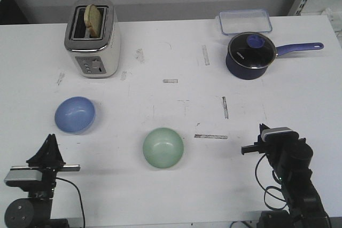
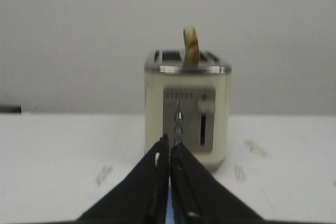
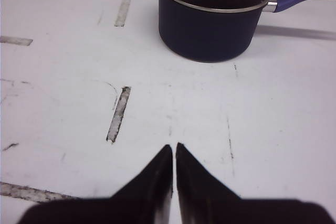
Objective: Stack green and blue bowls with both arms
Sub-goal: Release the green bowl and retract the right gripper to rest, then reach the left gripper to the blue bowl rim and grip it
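Note:
In the front view the blue bowl [image 1: 75, 114] sits upright on the white table at the left. The green bowl [image 1: 163, 147] sits upright near the front middle, apart from it. My left gripper [image 1: 51, 141] is at the front left corner, just in front of the blue bowl, shut and empty; in the left wrist view [image 2: 170, 145] its jaws meet. My right gripper [image 1: 262, 130] is at the front right, well to the right of the green bowl, shut and empty; it also shows in the right wrist view [image 3: 174, 148]. Only a bit of the blue bowl shows in the wrist views, between the left gripper's fingers.
A cream toaster [image 1: 93, 38] with a slice of bread stands at the back left, also in the left wrist view [image 2: 187, 108]. A dark navy saucepan [image 1: 251, 54] with lid and long handle stands at the back right, also in the right wrist view [image 3: 212, 17]. A clear container [image 1: 245, 21] lies behind it.

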### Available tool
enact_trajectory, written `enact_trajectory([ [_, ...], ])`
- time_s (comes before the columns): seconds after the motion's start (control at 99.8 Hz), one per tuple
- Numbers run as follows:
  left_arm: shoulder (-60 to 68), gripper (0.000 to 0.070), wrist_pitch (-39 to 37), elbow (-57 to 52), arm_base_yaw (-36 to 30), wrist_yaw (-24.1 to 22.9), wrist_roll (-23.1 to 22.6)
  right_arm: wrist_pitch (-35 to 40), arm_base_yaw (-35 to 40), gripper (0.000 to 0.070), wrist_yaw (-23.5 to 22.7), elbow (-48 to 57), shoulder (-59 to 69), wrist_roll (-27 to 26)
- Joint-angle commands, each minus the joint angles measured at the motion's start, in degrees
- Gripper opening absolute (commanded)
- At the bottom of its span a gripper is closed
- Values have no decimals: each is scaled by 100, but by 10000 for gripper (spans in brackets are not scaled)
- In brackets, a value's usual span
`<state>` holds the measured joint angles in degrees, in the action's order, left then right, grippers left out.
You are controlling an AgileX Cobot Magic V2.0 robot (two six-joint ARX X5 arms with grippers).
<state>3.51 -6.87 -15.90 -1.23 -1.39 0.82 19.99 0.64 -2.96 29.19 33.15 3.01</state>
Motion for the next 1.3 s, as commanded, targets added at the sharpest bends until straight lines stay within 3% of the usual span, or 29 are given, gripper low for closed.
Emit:
enact_trajectory([
  [0.0, 382, 2, 199, -706, 11, -35, 22, -98, 4, 0, 2, 39, 33, -13],
  [0.21, 2221, 2, 1296, -3084, 13, -378, -35, -114, 4, 0, 2, 39, 33, -13],
  [0.421, 3941, 23, 2308, -4813, 52, -595, -402, -328, 4, 0, 0, 39, 111, -15],
  [0.511, 4564, 164, 2809, -5243, 177, -595, -398, -374, 7, 0, 0, 39, 157, -15],
  [0.681, 5488, 505, 3340, -5427, 538, -595, -304, -391, 9, 0, 2, 39, 190, -11],
  [0.811, 6144, 610, 3615, -5427, 756, -588, -267, -398, 11, 0, 2, 39, 190, -4],
  [0.922, 6738, 612, 3877, -5427, 909, -535, -107, -400, 9, 0, 2, 39, 190, 2],
  [1.072, 7554, 611, 4297, -5427, 1113, 92, 15, -391, 11, 0, 0, 39, 190, 2],
  [1.292, 8485, 610, 4535, -5427, 1178, 118, 55, -391, 9, 0, 0, 39, 190, 2],
])
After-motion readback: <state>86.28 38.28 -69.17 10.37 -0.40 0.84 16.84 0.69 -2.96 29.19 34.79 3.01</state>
